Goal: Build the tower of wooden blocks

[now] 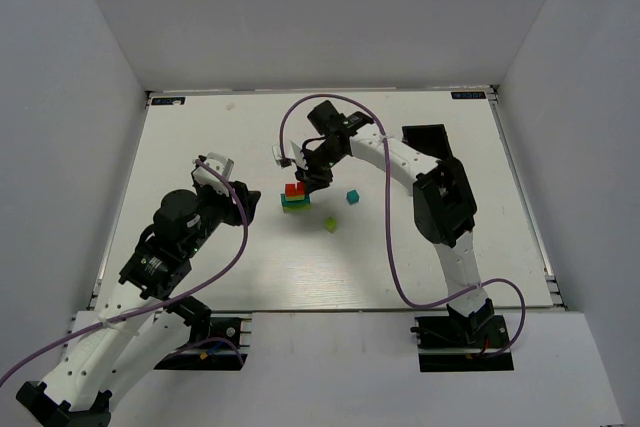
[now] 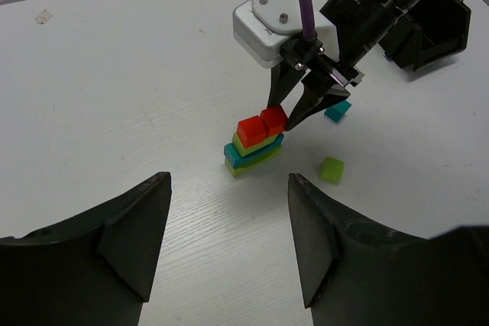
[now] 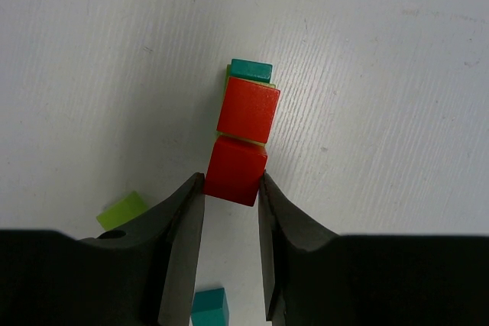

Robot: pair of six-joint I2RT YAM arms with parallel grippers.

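Top external shows the wood block tower (image 1: 294, 198) standing near the middle of the bench (image 1: 200, 127), a touch closer to its left edge than its right. The left wrist view gives the layers from the bottom up: a thin lime-green piece, a teal bar (image 2: 246, 158), a lime-green bar (image 2: 260, 143), and two red cubes side by side on top.

The right gripper (image 1: 307, 179) reaches in from the right side and points down at the top of the stack. In the right wrist view its jaws are clamped on the red cube (image 3: 235, 169) nearest that camera, one finger pressed on each side, while the cube sits on the layer below. The second red cube (image 3: 247, 109) sits a small gap away from it on the far side.

Two pieces lie apart from the stack, toward the right edge of the bench: a loose teal cube (image 1: 352, 197) and a loose lime-green cube (image 1: 330, 224), the green one nearer the front edge. A black bin (image 2: 435, 28) sits beyond them, toward the far right corner.

The left gripper (image 2: 228, 185) hangs near the tower on its left side, jaws wide apart and holding nothing.
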